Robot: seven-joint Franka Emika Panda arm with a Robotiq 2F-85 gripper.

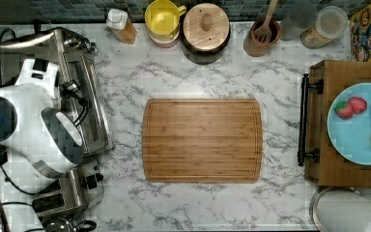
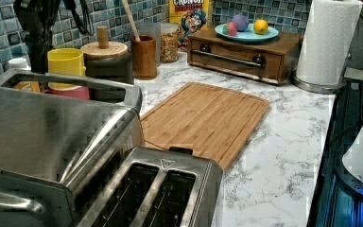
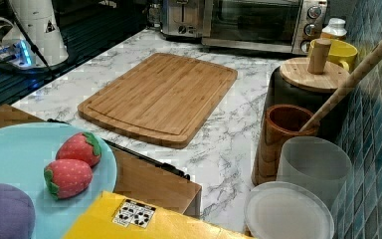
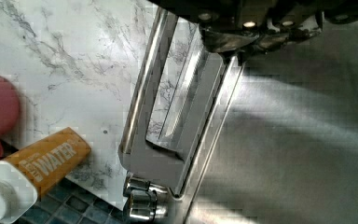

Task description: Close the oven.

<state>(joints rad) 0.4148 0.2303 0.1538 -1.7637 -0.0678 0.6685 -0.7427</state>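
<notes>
The oven (image 1: 72, 63) is a large steel box at the top view's left, partly under my white arm. Across the counter in the right view, the oven (image 3: 258, 22) shows its glass door standing upright against the front, knobs beside it. Its bar handle (image 2: 75, 81) runs along the top front edge in the left view. The wrist view looks down on the handle (image 4: 144, 88) and the door's top edge, close to the steel top. My gripper (image 2: 40, 52) hangs near the middle of the handle; my gripper (image 1: 75, 92) sits over the oven's front edge.
A two-slot toaster (image 2: 165, 189) stands next to the oven. A bamboo cutting board (image 1: 202, 140) lies mid-counter. A water bottle (image 4: 42, 161), a yellow mug (image 1: 163, 19) and a lidded pot (image 1: 206, 29) line the tiled wall. A wooden box (image 1: 340, 171) carries a plate of toy fruit.
</notes>
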